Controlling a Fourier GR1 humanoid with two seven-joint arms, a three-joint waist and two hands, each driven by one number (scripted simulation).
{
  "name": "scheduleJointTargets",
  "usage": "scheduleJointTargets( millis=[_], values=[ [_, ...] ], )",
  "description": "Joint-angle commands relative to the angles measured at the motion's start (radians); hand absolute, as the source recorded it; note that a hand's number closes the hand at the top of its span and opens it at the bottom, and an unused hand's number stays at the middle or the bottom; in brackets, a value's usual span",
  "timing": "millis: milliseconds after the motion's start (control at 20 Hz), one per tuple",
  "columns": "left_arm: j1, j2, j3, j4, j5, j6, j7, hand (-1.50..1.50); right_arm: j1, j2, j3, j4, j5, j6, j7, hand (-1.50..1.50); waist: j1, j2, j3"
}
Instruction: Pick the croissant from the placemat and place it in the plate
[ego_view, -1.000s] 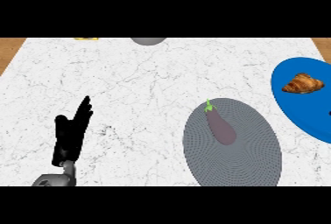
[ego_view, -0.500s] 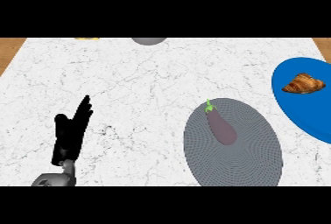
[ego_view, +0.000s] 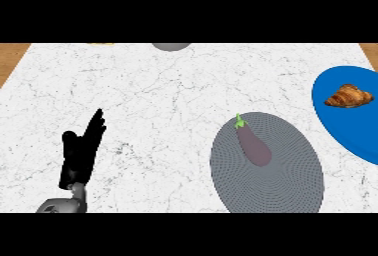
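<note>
- We see the left robot hand (ego_view: 80, 152) resting with fingers straight, near the tabletop's (ego_view: 170, 85) lower-left edge.
- Far right of it: eggplant (ego_view: 253, 146) on grey placemat (ego_view: 295, 185); croissant (ego_view: 348, 96) on blue plate (ego_view: 347, 127), cropped at the edge.

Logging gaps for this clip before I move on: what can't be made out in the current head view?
- Right hand: not in view at all.
- Blue plate: cut off by the right edge; the croissant lies on it.
- Grey placemat: its near end cut off by the lower band; the eggplant lies on it.
- Grey object and yellow object at the far edge: mostly cut off, unidentifiable.
- Left hand: open; its forearm mostly cut off.
</note>
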Motion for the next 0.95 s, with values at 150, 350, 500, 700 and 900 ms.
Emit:
scheduleJointTargets(
  millis=[150, 350, 500, 700, 900],
  values=[
    [-0.028, -0.04, -0.03, 0.03, -0.051, 0.046, 0.007, 0.0, -0.012, -0.035, -0.022, 0.008, -0.027, -0.017, 0.006, -1.5, 0.004, 0.002, 0.001],
    [-0.03, -0.011, 0.004, 0.011, -0.008, 0.006, 0.026, 0.0, 0.047, -0.064, -0.055, 0.022, -0.062, -0.003, -0.03, -1.5, 0.0, 0.001, 0.001],
    [0.026, -0.032, -0.036, -0.038, -0.025, 0.01, 0.025, 0.0, 0.105, -0.037, -0.061, 0.033, -0.066, -0.059, -0.066, -1.5, 0.004, 0.0, 0.002],
    [0.005, 0.023, 0.033, 0.011, 0.017, -0.036, -0.018, 0.0, 0.087, -0.068, -0.055, 0.029, -0.068, -0.038, -0.02, -1.5, 0.002, 0.0, 0.001],
    [-0.013, 0.005, 0.026, 0.009, 0.015, -0.023, 0.004, 0.0, 0.115, -0.081, -0.045, 0.032, -0.051, -0.072, -0.034, -1.5, 0.009, 0.005, 0.004]
  ],
)
